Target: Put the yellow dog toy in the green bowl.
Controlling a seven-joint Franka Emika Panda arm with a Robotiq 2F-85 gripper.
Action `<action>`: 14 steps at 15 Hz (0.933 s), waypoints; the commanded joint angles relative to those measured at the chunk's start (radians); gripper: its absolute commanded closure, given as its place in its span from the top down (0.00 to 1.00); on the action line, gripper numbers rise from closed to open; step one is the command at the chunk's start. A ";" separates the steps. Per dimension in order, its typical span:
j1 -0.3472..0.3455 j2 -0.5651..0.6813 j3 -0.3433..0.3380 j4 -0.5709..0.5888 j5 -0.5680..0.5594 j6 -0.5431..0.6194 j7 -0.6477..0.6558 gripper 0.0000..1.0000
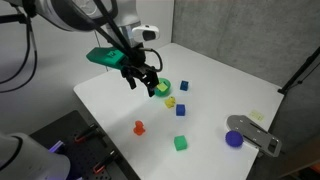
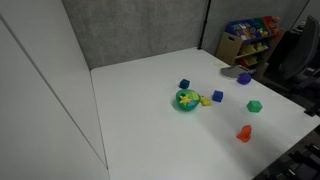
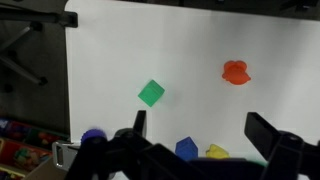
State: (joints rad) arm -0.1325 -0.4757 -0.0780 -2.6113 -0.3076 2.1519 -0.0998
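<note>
Standing wide apart, the jaws of the gripper (image 3: 197, 118) grasp nothing and touch nothing; the wrist view shows two dark, blocky fingers (image 3: 265, 132) with bare white surface between them. In an exterior view the gripper (image 1: 141, 82) hangs above the table (image 1: 105, 100), just beside the green bowl (image 1: 163, 88), which it partly hides.

The yellow dog toy (image 2: 186, 98) lies inside the green bowl (image 2: 186, 101), near the middle of the table (image 2: 140, 120). The toy is pale and lumpy; finer detail is too small to make out. The bowl is small, round, bright green and smooth.

A yellow toy figure (image 2: 205, 100) sits just beside the bowl, with one blue cube (image 2: 218, 96) beyond it and another blue cube (image 2: 184, 85) on the bowl's far-edge side. Both cubes are hard-edged and plain in colour.

Further out, a green cube (image 3: 151, 93) and a red figure (image 3: 236, 72) stand well apart on open surface; the red figure (image 2: 243, 133) is nearest the table's edge. A purple ball (image 1: 234, 139) rests toward a corner, just beside a flat grey object (image 1: 256, 134) of unclear kind.

The table top is white, matt and flat.
</note>
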 commanded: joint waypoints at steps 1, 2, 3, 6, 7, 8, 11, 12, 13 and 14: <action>0.022 0.111 0.003 0.068 0.025 0.084 0.028 1.00; 0.023 0.137 0.005 0.079 0.026 0.118 0.040 1.00; 0.025 0.169 0.004 0.093 0.033 0.150 0.047 1.00; 0.027 0.268 -0.001 0.132 0.057 0.261 0.065 1.00; 0.026 0.305 -0.002 0.147 0.069 0.298 0.068 1.00; 0.029 0.344 -0.005 0.163 0.088 0.337 0.066 1.00; 0.033 0.461 -0.004 0.214 0.143 0.427 0.060 1.00; 0.034 0.504 -0.003 0.235 0.163 0.451 0.060 1.00; 0.036 0.544 -0.002 0.252 0.183 0.474 0.058 1.00; 0.036 0.591 0.000 0.273 0.189 0.501 0.070 1.00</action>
State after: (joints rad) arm -0.1052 -0.0117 -0.0760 -2.4216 -0.1566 2.6043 -0.0473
